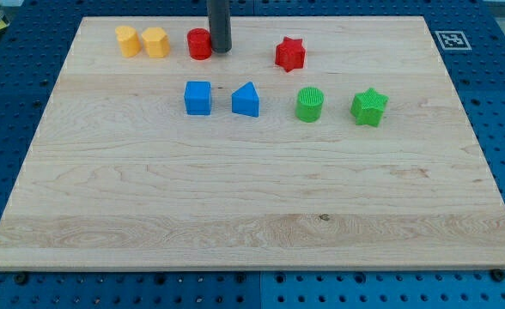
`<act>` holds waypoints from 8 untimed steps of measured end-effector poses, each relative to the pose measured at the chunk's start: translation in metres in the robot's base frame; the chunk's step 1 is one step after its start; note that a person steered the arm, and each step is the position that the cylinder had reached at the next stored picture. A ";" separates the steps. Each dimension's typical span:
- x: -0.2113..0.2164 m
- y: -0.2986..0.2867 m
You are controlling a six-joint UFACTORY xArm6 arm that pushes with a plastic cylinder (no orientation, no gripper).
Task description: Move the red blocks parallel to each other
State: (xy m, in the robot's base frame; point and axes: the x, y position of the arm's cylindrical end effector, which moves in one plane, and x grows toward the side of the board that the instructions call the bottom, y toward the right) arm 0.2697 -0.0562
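**Q:** Red pieces first: what do they look like, and where do they lie in the camera view?

**A:** Two red blocks sit near the view's top. The red cylinder point(199, 44) is round, with a flat top. The red star point(290, 54) is pointed and ridged; it lies to the view's right of the cylinder, slightly lower, and well apart from it.

**Q:** Where is the rod?

**A:** My tip point(221, 50) stands just beside the red cylinder, on its right flank, apparently touching it. The rod ends bare, with no jaws to be released or clenched, and it grasps nothing.

**Q:** What else rests on the wooden board point(252, 206)?

**A:** Left of the cylinder, two yellow blocks point(142, 41) stand side by side. Below them runs a row: blue cube point(197, 97), blue wedge-like block point(246, 100), green cylinder point(309, 105), green star point(369, 106).
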 end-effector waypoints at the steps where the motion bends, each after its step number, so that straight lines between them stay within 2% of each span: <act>1: -0.012 0.029; 2: -0.032 0.075; 3: -0.029 0.132; 4: -0.005 0.188; 5: 0.003 0.211; 6: 0.030 0.211; 8: 0.036 0.201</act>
State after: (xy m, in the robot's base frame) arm 0.3060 0.1453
